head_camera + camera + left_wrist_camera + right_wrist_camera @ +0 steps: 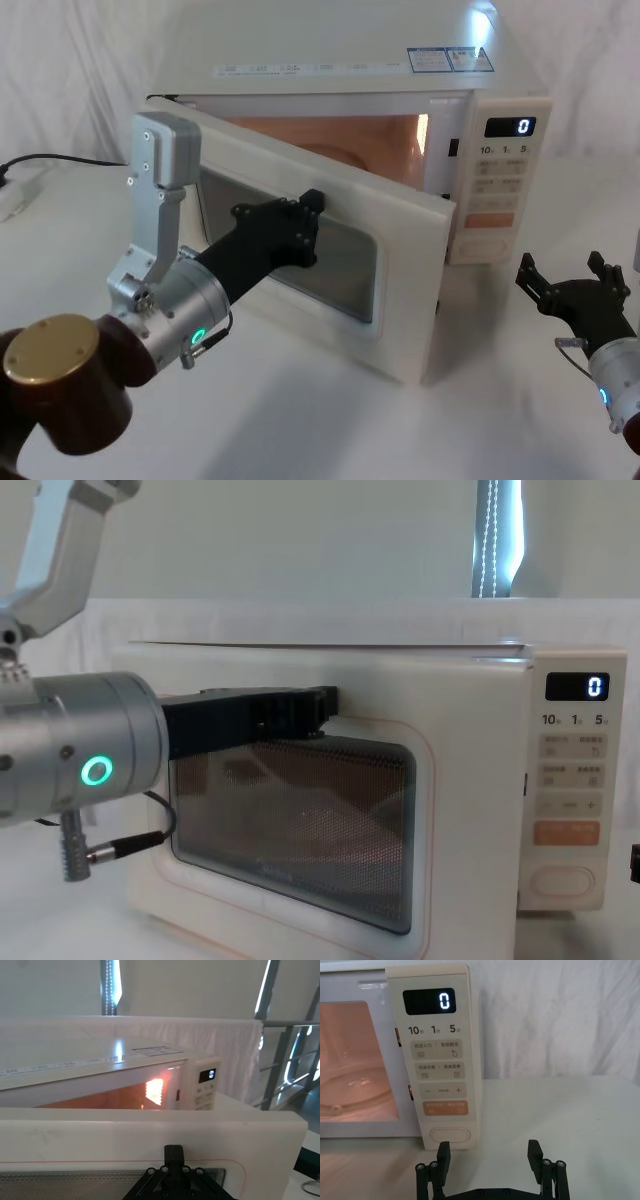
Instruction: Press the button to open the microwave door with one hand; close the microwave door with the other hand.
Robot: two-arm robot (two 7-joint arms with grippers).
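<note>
white table (300,420), white curtain (560,1020) behind

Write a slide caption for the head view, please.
Left gripper against the half-open microwave door; open right gripper waits beside.

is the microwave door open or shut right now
Open, partway. In the head view the microwave door swings out from the lit orange cavity, with the left claw against its front. The right claw waits, open, off the panel.

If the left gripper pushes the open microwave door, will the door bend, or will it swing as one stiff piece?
The microwave door looks like a thick rigid slab, so it probably swings on its hinge without bending. The left gripper rests against its frame just above the window, where the smooth surface may let the fingertips slide. The microwave seems bulky enough to stay put under a gentle push.
</note>
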